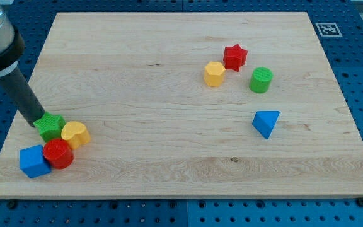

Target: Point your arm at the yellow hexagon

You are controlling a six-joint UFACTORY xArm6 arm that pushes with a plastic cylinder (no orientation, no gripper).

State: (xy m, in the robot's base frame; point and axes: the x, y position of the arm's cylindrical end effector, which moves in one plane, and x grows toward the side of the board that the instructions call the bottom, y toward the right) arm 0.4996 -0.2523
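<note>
Wooden board (pixel 188 170): your rod, which has no jaws, rests my tip (pixel 35 123) against the green star (pixel 50 126), well apart from the yellow hexagon (pixel 214 74).

The board (pixel 181 151) is pale, smooth, matt wood with visible grain. The yellow hexagon (pixel 214 74) and red star (pixel 235 57) look like matt plastic. The rod (pixel 24 94) is dark and matt.
</note>
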